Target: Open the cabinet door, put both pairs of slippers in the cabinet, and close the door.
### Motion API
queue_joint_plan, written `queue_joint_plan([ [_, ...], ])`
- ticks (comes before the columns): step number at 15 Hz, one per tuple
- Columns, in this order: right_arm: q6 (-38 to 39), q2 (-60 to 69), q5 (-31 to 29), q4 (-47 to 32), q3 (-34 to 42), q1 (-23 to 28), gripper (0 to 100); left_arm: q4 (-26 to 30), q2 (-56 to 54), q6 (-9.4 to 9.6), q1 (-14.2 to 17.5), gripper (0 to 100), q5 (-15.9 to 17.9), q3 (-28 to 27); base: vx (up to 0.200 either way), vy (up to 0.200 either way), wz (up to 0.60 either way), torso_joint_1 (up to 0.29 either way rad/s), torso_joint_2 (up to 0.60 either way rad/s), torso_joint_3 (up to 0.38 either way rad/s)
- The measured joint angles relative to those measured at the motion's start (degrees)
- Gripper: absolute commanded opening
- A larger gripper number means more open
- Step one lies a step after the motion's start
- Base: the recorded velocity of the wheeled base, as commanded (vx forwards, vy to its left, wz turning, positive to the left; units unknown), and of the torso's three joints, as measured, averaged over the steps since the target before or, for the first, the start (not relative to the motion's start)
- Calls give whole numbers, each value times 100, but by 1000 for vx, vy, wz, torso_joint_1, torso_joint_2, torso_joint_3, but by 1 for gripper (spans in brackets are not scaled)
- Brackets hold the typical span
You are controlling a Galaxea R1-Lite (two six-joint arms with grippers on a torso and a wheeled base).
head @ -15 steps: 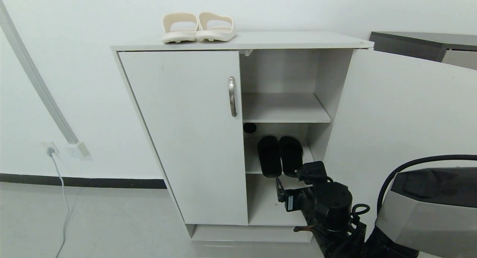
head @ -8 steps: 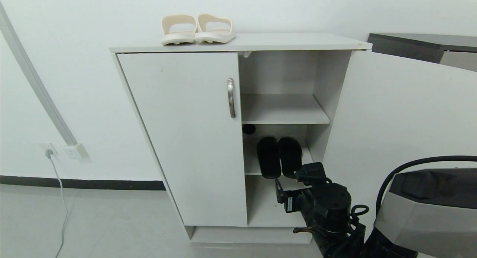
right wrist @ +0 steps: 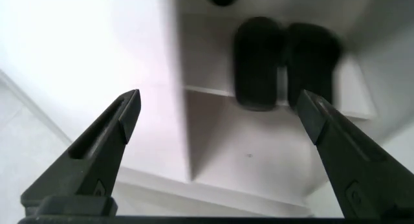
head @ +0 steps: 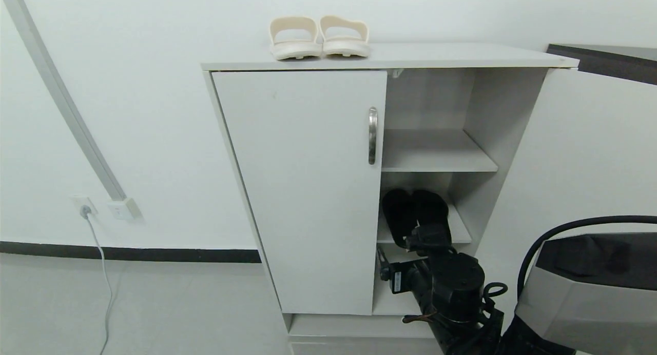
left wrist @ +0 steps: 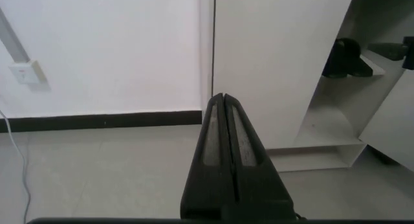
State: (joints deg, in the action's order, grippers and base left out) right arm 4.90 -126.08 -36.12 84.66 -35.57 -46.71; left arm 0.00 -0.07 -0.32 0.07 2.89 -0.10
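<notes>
black slippers [head: 414, 214] lie side by side on the middle shelf [head: 462, 233] inside the cabinet [head: 462, 55], so 1 of the 2 pairs looks stored. cream slippers [head: 319, 37] sit together on the cabinet's top, toward its left end, above the shut left door [head: 303, 191]. the right door [head: 585, 155] stands swung wide, leaving the right bay exposed, with the upper shelf [head: 436, 152] above the black slippers.

the right end effector [right wrist: 220, 100] hangs low in front of the open bay, just below and before the black slippers. its fingers are spread wide and hold nothing. the left end effector [left wrist: 223, 104] is low over the floor [left wrist: 97, 166], out to the left of the cabinet, with its fingers pressed together on nothing.

the step in hand looks like the turn from the 1st pair to the 2nd. the next move probably calls for a long raise to the cabinet's top, then an approach from the front with fingers spread enough to take the cream slippers. after a lift clear of the top's edge, the carry goes right and down past the left door's edge into the open bay. the upper shelf is the nearer landing. the right door should be pushed shut only after that, and the arm must keep clear of it meanwhile.
</notes>
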Motion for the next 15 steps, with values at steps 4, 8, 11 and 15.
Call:
queue_joint_plan([
  [4, -6, 0, 0, 43, 24, 6, 100, -5, 0, -11, 0, 0, -7, 0, 0, 200, 0, 2, 2, 2],
  [8, -6, -5, 0, 65, 33, 6, 100, 0, 0, -15, 0, 0, -11, 0, 0, 200, 0, 2, 4, 5],
  [11, -6, -6, 7, 150, 79, 35, 100, -2, 0, -15, -2, 0, -16, 0, 0, 0, 0, 0, 0, 0],
  [15, -80, 11, 0, 286, 104, 123, 100, -2, 0, -15, 0, 0, -16, 0, 0, 0, 0, 0, 0, 0],
])
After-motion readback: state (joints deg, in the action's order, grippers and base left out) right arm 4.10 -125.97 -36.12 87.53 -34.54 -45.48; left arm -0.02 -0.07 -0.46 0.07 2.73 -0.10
